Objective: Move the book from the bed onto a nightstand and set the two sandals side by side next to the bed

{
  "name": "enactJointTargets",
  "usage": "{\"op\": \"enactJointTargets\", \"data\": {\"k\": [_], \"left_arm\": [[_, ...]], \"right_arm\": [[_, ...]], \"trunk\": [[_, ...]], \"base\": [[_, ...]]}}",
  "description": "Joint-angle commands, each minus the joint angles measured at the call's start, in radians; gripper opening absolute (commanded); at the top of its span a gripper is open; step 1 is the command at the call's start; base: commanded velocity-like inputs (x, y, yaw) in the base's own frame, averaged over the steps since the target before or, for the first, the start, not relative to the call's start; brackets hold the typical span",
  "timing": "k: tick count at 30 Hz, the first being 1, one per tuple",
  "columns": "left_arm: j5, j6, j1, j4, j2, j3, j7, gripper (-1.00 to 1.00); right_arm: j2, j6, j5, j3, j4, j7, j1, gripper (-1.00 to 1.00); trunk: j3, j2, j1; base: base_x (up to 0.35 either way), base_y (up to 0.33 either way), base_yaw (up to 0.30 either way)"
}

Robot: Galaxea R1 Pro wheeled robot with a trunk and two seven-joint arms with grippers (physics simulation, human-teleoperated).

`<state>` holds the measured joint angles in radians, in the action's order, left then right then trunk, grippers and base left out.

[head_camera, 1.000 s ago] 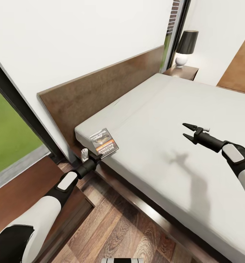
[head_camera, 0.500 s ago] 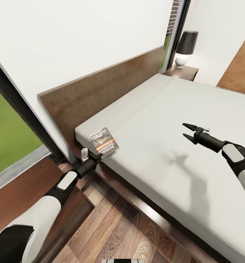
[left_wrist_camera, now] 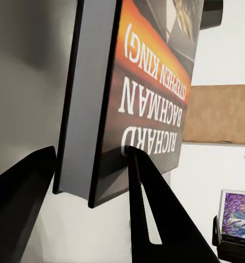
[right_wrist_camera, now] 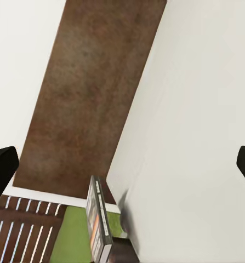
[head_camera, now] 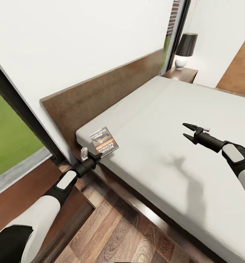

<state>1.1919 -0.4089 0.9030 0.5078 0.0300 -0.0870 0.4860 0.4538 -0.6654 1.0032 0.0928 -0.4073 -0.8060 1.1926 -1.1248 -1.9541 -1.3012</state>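
The book (head_camera: 104, 141), with an orange and black cover, is held up over the near corner of the bed's off-white mattress (head_camera: 166, 109), below the dark headboard (head_camera: 100, 91). My left gripper (head_camera: 96, 156) is shut on the book's lower edge. In the left wrist view the book (left_wrist_camera: 138, 93) stands between the two black fingers (left_wrist_camera: 155, 213), which press on the cover and the back. My right gripper (head_camera: 184, 130) hovers open over the middle of the mattress, holding nothing. The right wrist view catches the book (right_wrist_camera: 96, 224) edge-on, far off. The two sandals are out of view.
A dark brown nightstand (head_camera: 16, 197) lies under my left arm at the bed's near side. A second nightstand (head_camera: 181, 74) with a black-shaded lamp (head_camera: 186, 46) stands beyond the bed's far side. Wood-plank floor (head_camera: 115, 233) runs along the bed frame. A window (head_camera: 9, 138) shows grass.
The whole picture has shifted slightly, so the camera moved. The book stays with my left gripper while my view of the bed shifted a little behind it. The right arm holds its pose.
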Motion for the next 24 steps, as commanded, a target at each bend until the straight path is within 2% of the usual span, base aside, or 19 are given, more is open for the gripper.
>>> {"op": "enactJointTargets", "data": {"k": [1, 9, 13, 24], "left_arm": [[0.009, -0.003, 0.001, 0.000, 0.001, -0.005, 0.000, -1.00], [0.009, -0.007, 0.001, 0.001, 0.002, -0.009, -0.003, -1.00], [0.009, -0.016, 0.001, 0.001, 0.005, -0.030, -0.003, -1.00], [0.009, -0.017, -0.001, 0.001, 0.014, -0.046, 0.001, -1.00]], "right_arm": [[0.001, -0.003, 0.009, 0.007, 0.001, 0.000, 0.001, 1.00], [0.000, -0.003, 0.009, 0.007, 0.001, 0.000, 0.001, 1.00], [-0.001, -0.004, 0.008, 0.007, 0.003, 0.002, 0.001, 1.00], [-0.010, -0.004, 0.005, 0.006, 0.047, -0.001, -0.001, 1.00]], "trunk": [[0.003, 0.007, 0.004], [0.028, 0.063, 0.035], [0.040, 0.091, 0.050], [0.040, 0.091, 0.050]], "base": [[0.000, 0.000, 0.000], [0.000, 0.000, 0.000], [0.000, 0.000, 0.000], [0.000, 0.000, 0.000]]}}
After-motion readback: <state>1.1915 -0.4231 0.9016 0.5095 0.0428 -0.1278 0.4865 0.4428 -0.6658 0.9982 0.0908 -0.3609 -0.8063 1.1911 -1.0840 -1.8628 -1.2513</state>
